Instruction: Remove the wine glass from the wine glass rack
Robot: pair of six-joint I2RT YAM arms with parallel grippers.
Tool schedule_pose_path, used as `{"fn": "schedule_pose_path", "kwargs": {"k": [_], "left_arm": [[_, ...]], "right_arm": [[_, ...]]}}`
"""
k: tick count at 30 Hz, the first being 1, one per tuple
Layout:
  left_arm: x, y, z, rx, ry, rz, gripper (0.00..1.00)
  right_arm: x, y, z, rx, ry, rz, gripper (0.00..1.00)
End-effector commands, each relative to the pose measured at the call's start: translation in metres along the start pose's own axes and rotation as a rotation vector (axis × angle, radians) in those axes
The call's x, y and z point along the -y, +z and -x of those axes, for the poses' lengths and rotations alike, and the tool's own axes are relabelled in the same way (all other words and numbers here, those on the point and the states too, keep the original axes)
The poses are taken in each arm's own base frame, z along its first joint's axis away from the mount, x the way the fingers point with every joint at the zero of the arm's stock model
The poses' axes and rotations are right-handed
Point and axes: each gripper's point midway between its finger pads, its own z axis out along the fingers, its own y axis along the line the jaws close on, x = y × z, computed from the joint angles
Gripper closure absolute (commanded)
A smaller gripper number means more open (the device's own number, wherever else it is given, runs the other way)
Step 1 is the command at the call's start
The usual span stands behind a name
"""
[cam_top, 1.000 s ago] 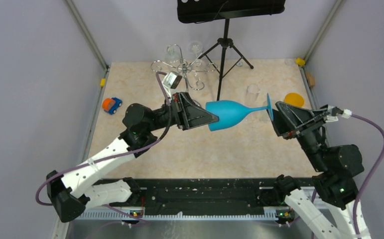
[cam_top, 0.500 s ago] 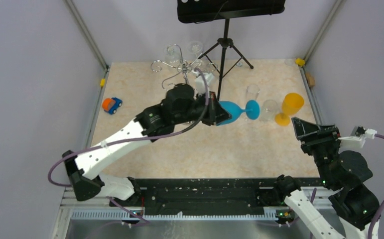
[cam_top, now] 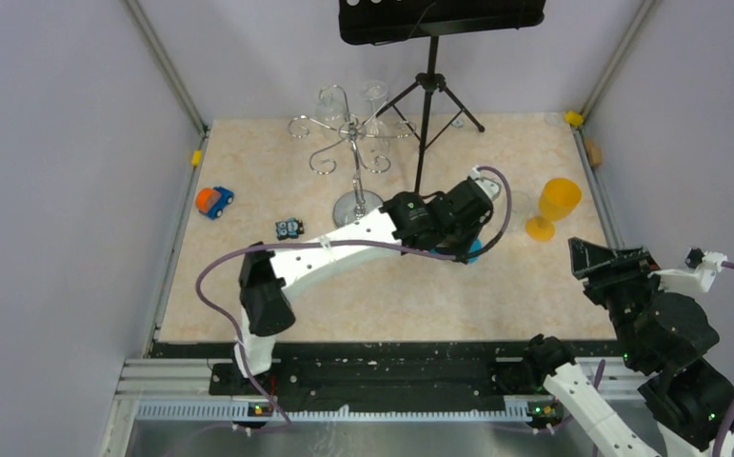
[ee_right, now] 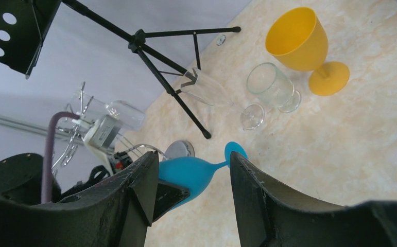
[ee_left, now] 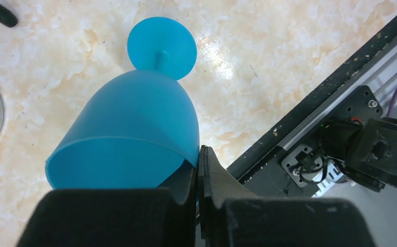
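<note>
A blue wine glass hangs tilted in my left gripper, which is shut on the rim of its bowl. Its round foot points down at the table; I cannot tell if it touches. From above, only a sliver of the blue wine glass shows under the left gripper, right of centre. The chrome wine glass rack stands behind and to the left, well apart from the glass. My right gripper is open at the near right, holding nothing, with the blue glass beyond its jaws.
Clear glasses hang at the rack's back. A yellow goblet, a clear glass and a standing flute sit at the right. A black tripod stand is behind. A toy car is left.
The left arm has swung the blue glass rightward and down, away from the rack. The right gripper has left the glass's foot and drawn back to the near right, its jaws narrowing slightly.
</note>
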Motion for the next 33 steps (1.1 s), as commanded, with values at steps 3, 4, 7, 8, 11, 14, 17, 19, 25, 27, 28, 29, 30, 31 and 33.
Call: {"fn": "schedule_pose_path", "kwargs": {"k": [3, 4, 7, 8, 11, 14, 17, 19, 25, 27, 28, 29, 30, 31, 33], "left_arm": [[0.002, 0.019, -0.011, -0.118, 0.100, 0.037, 1.00], [0.000, 0.022, -0.011, -0.123, 0.104, 0.051, 1.00], [-0.002, 0.030, -0.012, -0.139, 0.120, 0.066, 1.00], [-0.001, 0.032, -0.014, -0.150, 0.132, 0.059, 1.00], [0.003, 0.037, -0.023, -0.196, 0.181, 0.021, 1.00], [0.004, 0.043, -0.033, -0.246, 0.226, -0.004, 1.00], [0.001, 0.047, -0.040, -0.283, 0.255, -0.003, 1.00], [0.001, 0.047, -0.040, -0.288, 0.268, -0.005, 1.00], [-0.004, 0.044, -0.042, -0.322, 0.314, -0.019, 1.00], [-0.009, 0.044, -0.040, -0.331, 0.329, -0.001, 1.00], [-0.011, 0.043, -0.041, -0.339, 0.343, -0.001, 1.00], [-0.012, 0.044, -0.042, -0.348, 0.358, -0.001, 1.00], [-0.015, 0.044, -0.043, -0.355, 0.370, 0.004, 1.00], [-0.017, 0.044, -0.045, -0.363, 0.382, 0.010, 1.00], [-0.022, 0.044, -0.048, -0.382, 0.405, 0.022, 1.00]], "right_arm": [[0.002, -0.014, 0.012, 0.024, -0.016, 0.014, 0.46], [0.002, -0.016, 0.012, 0.020, -0.018, 0.018, 0.46], [0.001, -0.019, 0.012, 0.013, -0.021, 0.025, 0.47], [0.002, -0.020, 0.013, 0.015, -0.019, 0.028, 0.47], [0.003, -0.023, 0.014, 0.020, -0.008, 0.033, 0.47], [0.005, -0.023, 0.013, 0.021, -0.001, 0.033, 0.47], [0.005, -0.022, 0.010, 0.012, -0.001, 0.030, 0.47], [0.003, -0.021, 0.009, 0.005, 0.000, 0.033, 0.47], [-0.001, -0.021, 0.007, -0.005, 0.006, 0.052, 0.48], [-0.008, -0.021, 0.006, -0.012, 0.005, 0.091, 0.49], [-0.011, -0.021, 0.005, -0.016, 0.005, 0.106, 0.49], [-0.013, -0.021, 0.004, -0.022, 0.001, 0.114, 0.49], [-0.015, -0.020, 0.004, -0.025, -0.002, 0.117, 0.50], [-0.016, -0.020, 0.004, -0.032, -0.006, 0.117, 0.50], [-0.017, -0.018, 0.002, -0.045, -0.014, 0.111, 0.50]]}}
